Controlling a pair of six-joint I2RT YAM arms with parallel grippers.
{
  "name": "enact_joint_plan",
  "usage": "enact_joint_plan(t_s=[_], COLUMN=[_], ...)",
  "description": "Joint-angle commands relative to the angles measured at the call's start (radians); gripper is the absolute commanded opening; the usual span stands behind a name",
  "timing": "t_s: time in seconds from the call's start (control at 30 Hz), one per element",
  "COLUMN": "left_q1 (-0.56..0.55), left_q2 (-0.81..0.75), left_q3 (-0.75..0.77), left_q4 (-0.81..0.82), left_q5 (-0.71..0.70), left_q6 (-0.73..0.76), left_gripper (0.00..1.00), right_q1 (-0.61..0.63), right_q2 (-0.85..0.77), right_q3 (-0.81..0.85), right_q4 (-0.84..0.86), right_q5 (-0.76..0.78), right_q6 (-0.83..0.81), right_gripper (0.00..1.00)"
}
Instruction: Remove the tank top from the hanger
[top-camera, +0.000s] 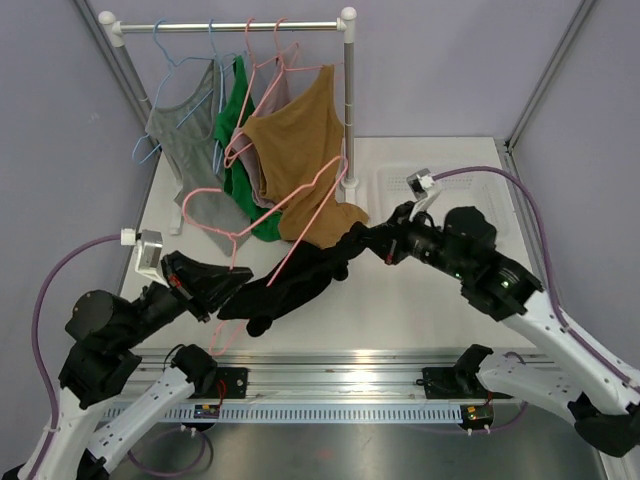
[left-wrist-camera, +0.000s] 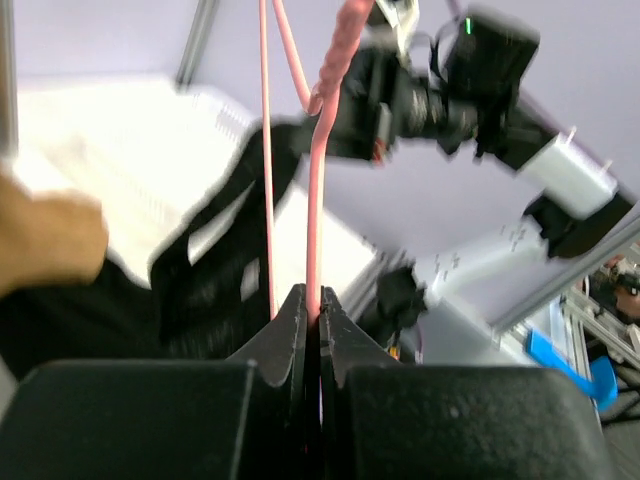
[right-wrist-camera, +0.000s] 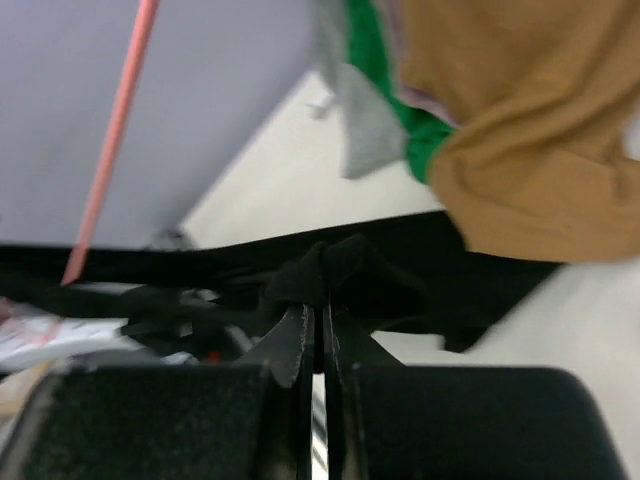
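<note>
Top view: left gripper (top-camera: 226, 278) clamped on the pink hanger (top-camera: 296, 245), wire running up and away from its tips. Right gripper (top-camera: 356, 244) pinched on one end of the black tank top (top-camera: 295, 282), which sags between the two sets of fingers, high over the table (top-camera: 400, 310). Beyond both, a rack (top-camera: 230, 25) with a tan top (top-camera: 300, 150), a green top (top-camera: 236, 130) and a grey top (top-camera: 185, 140). No readable brand or label.

Left wrist view: fingers (left-wrist-camera: 290, 335) pressed together on the hanger (left-wrist-camera: 314, 200), thin wire rising straight from the tips. Black tank top (left-wrist-camera: 215, 270) just left of and beyond them, draped on the wire. Right gripper (left-wrist-camera: 375, 100) farther ahead. Print on a pale arm link too blurred to read.

Right wrist view: fingers (right-wrist-camera: 292, 345) shut on a bunched fold of the tank top (right-wrist-camera: 330, 268), fabric stretching off to either side of the tips. Tan top (right-wrist-camera: 520, 130) above and right.

Judged handling: light, soft, limp, likely to stretch and snag on the hanger's shoulder; hanger springy and thin. Best hold at a strap or neckline edge.
</note>
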Motion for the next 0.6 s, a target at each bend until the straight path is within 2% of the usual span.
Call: enact_joint_plan(t_s=[0.0,0.1,0.17,0.33,0.4,0.47,0.57], left_q1=[-0.004,-0.004,-0.004,-0.004,-0.004,-0.004,-0.004], left_q2=[0.080,0.180,0.244,0.402,0.471,0.496,0.493], left_q3=[0.019,0.043,0.063,0.232,0.307,0.318,0.228], left_q4=[0.412,0.587,0.680,0.681,0.623,0.607,0.717], left_q5=[0.011,-0.048,-0.138,-0.324,-0.386,-0.391,-0.436], left_q6=[-0.004,0.029,0.055,0.150,0.168,0.204,0.222], left_gripper=[0.00,0.00,0.00,0.00,0.00,0.00,0.00], right_q1=[-0.006,-0.006,-0.006,-0.006,-0.006,-0.006,-0.006], right_q2=[-0.127,-0.143,-0.153,-0.248,-0.273,-0.279,-0.305], right_q3=[0.009,0.068,0.089,0.168,0.187,0.191,0.193], right_q4=[0.068,0.001,-0.065,-0.266,-0.321,-0.320,-0.245], right_q5=[-0.306,-0.525,-0.573,-0.474,-0.443,-0.484,-0.588], right_q6=[0.096,0.136,0.133,0.047,0.030,0.023,0.042], right_gripper=[0.00,0.00,0.00,0.00,0.00,0.00,0.00])
